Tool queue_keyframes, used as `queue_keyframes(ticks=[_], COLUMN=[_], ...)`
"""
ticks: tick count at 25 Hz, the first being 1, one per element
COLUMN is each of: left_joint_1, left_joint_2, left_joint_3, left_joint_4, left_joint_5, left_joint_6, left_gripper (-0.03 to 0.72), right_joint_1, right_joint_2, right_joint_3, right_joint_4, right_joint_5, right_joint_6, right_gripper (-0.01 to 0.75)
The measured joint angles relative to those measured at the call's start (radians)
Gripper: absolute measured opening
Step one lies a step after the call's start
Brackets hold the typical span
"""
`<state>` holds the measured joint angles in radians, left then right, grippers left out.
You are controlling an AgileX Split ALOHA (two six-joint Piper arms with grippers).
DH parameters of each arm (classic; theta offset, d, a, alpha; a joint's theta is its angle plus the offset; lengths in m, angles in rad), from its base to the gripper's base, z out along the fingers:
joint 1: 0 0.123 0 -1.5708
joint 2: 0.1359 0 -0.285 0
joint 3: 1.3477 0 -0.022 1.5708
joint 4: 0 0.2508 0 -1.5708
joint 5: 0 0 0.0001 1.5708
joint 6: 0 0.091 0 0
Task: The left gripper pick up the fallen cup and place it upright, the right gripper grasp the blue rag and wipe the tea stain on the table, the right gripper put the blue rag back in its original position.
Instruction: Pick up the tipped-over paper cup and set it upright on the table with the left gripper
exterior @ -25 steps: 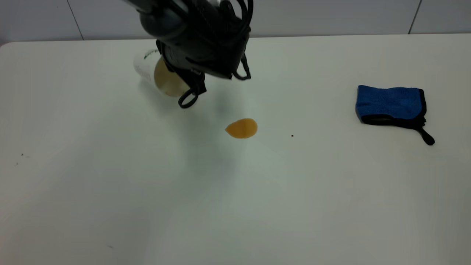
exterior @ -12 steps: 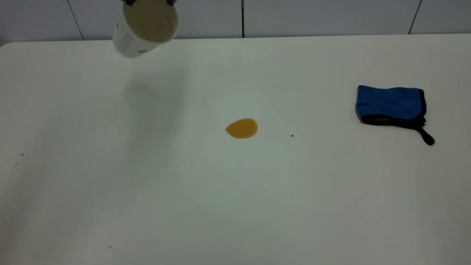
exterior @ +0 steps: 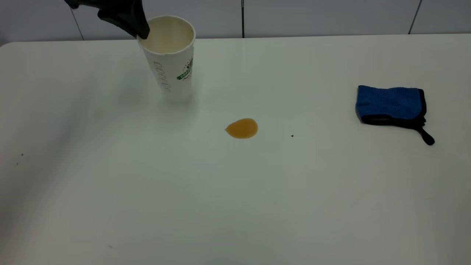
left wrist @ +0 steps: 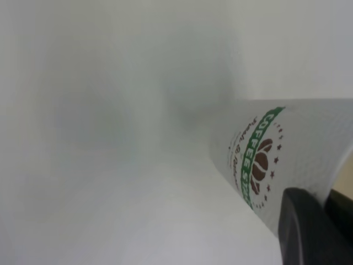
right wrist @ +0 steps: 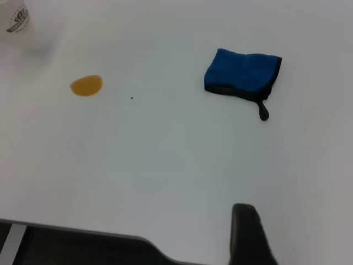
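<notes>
The white paper cup with green print stands upright at the table's back left, leaning slightly, its base on or just above the surface. My left gripper comes in from the top left and is shut on the cup's rim. In the left wrist view one finger lies outside the cup wall, with the other behind the rim. The amber tea stain lies right of and nearer than the cup. The folded blue rag with black trim rests far right. My right gripper hovers near the table's edge, away from the rag.
A small dark speck lies right of the stain. The white table spreads wide in front. A pale wall runs behind the table's far edge. Tiny specks dot the left side.
The cup lay on its side under my left gripper, was lifted high with its mouth facing the camera, and now stands upright slightly to the right. Stain and rag have not moved.
</notes>
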<state>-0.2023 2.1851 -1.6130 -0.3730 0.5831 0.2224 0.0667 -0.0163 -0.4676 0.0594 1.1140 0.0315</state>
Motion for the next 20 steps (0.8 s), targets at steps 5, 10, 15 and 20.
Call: queue_keyframes(ticks=[5,10,15,20], left_joint_1=[0.045,0.059,0.062,0.062], left_joint_2=[0.077,0.138,0.153,0.156], left_joint_3=[0.000,0.000,0.000,0.000], left_joint_4=[-0.258,-0.321,-0.322,-0.324], left_joint_5=[-0.005,-0.014,-0.021,-0.023], left_joint_6=[0.199,0.230,0.238,0.241], left_gripper=[0.018,0.018,0.022,0.081], right_joint_1=[0.000,0.000,0.000,0.000], right_joint_2=[0.000,0.000,0.000,0.000], right_joint_3=[0.000,0.000,0.000,0.000], right_joint_4=[0.000,0.000,0.000,0.000], right_joint_5=[0.000,0.000,0.000,0.000], right_joint_6=[0.000,0.000,0.000,0.000], right_gripper=[0.490,0.490,0.490,0.490])
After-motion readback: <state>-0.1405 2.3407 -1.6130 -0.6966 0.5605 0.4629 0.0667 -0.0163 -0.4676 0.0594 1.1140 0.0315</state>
